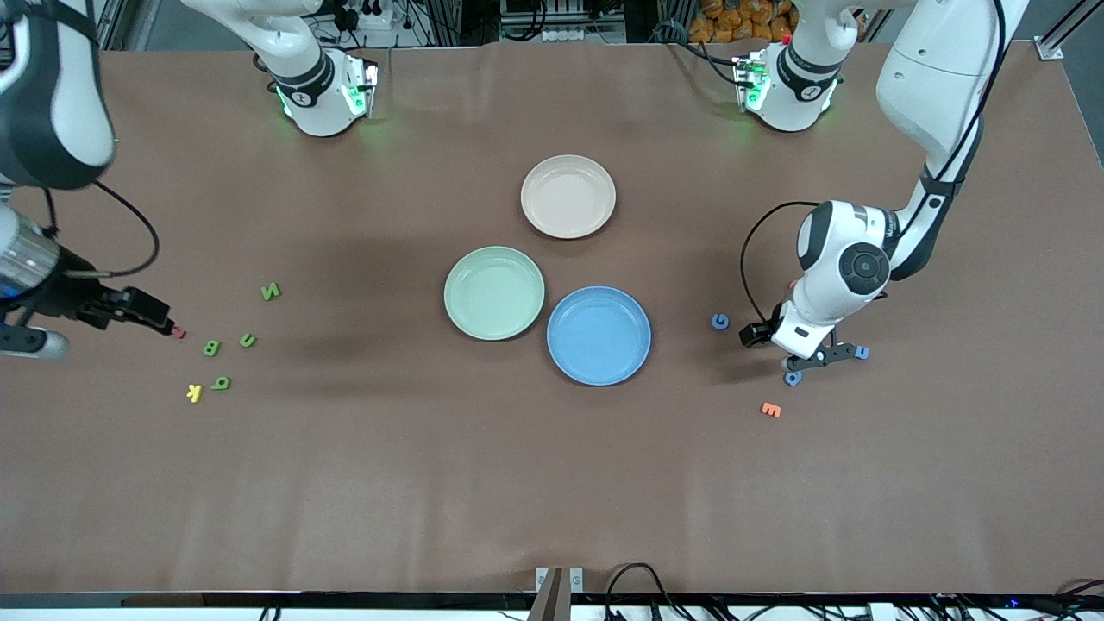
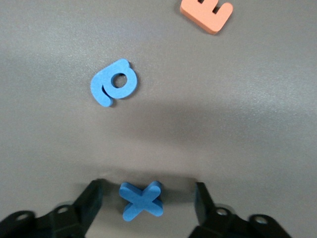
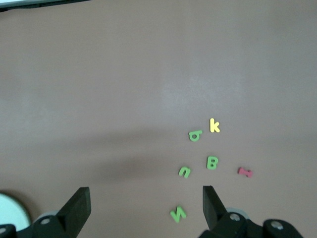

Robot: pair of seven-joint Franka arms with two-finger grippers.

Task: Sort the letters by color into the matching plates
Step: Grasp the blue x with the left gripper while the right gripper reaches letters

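Observation:
My left gripper (image 2: pixel 148 202) is low at the table, open, with a blue X (image 2: pixel 142 200) lying between its fingers and a gap on each side. Near it lie a blue "a" (image 2: pixel 114 88) and an orange E (image 2: pixel 207 12). In the front view the left gripper (image 1: pixel 818 360) hides the X; blue letters (image 1: pixel 793 378) lie around it. The blue plate (image 1: pixel 599 335) and green plate (image 1: pixel 494 292) are empty. My right gripper (image 3: pixel 145 196) hangs open over the right arm's end, above green letters (image 3: pixel 178 214) (image 1: pixel 271 291).
A beige-pink plate (image 1: pixel 568 197) sits empty, farther from the front camera than the other two. A yellow K (image 1: pixel 195 393) and a red letter (image 1: pixel 178 332) lie among the green ones. A round blue letter (image 1: pixel 720 322) lies between the blue plate and the left hand.

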